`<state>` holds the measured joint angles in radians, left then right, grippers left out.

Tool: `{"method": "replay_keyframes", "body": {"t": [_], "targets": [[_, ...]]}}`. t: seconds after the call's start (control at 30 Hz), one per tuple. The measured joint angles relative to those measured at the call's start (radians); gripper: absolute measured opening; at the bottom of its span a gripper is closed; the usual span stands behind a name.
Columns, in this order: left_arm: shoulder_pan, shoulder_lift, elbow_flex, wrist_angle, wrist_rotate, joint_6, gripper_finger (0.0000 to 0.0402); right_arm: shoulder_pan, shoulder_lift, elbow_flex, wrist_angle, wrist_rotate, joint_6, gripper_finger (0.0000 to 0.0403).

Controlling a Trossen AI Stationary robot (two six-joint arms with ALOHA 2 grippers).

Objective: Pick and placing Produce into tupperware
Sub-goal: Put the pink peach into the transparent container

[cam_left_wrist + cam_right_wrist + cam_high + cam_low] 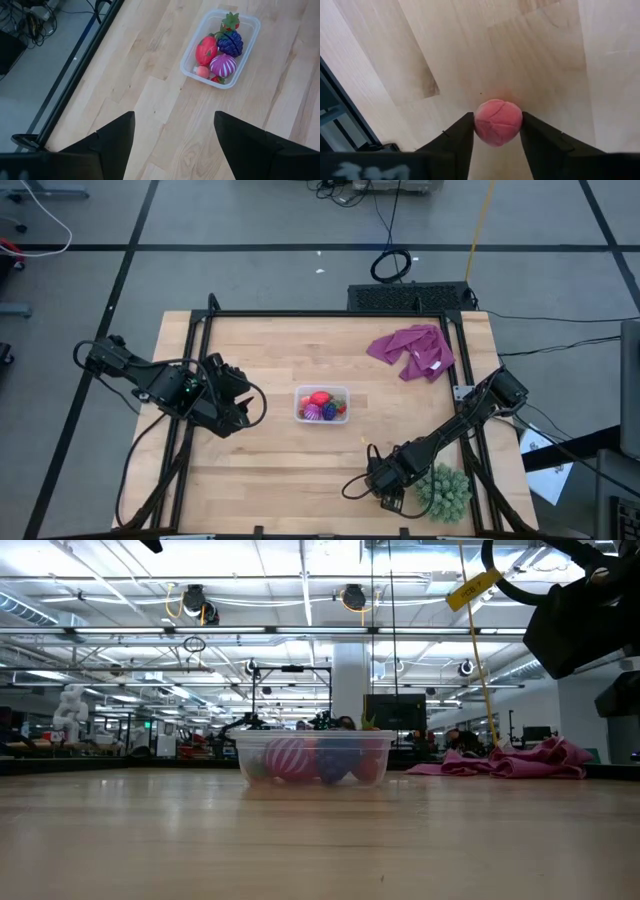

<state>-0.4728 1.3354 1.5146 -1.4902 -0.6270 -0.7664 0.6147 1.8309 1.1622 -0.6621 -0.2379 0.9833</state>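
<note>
The clear tupperware [322,405] stands at the table's middle with several toy fruits in it: a red strawberry-like piece [206,50], two purple ones [222,65] and small pinkish bits; it also shows in the low view [312,758]. My right gripper [388,498] is near the table's near edge, right of the middle, shut on a pinkish-red ball [498,122]. My left gripper [172,131] is open and empty, above the table to the left of the tupperware. My right gripper pinches the pinkish-red ball's two opposite sides [480,125] between its two fingers, which point down at the table. The wrist view shows the ball between the fingertips [462,132]. Whether it is clear of the table, I cannot tell.
A big green spiky ball [444,490] lies just right of my right gripper at the table's near right corner. A purple-magenta cloth [412,350] lies at the far right. Bare wood lies between the tupperware and the near edge.
</note>
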Motion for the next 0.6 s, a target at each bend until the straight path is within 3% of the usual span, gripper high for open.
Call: {"method": "replay_keyframes", "body": {"t": [0.23,0.6], "targets": [[0.000,0.000,0.000,0.000,0.000,0.000,0.0273,0.000,0.000,0.000,0.000,0.000,0.000,0.0113],[0.000,0.000,0.000,-0.001,0.000,0.005,0.0273,-0.006,0.000,0.000,0.000,-0.001,0.000,0.0108]]}}
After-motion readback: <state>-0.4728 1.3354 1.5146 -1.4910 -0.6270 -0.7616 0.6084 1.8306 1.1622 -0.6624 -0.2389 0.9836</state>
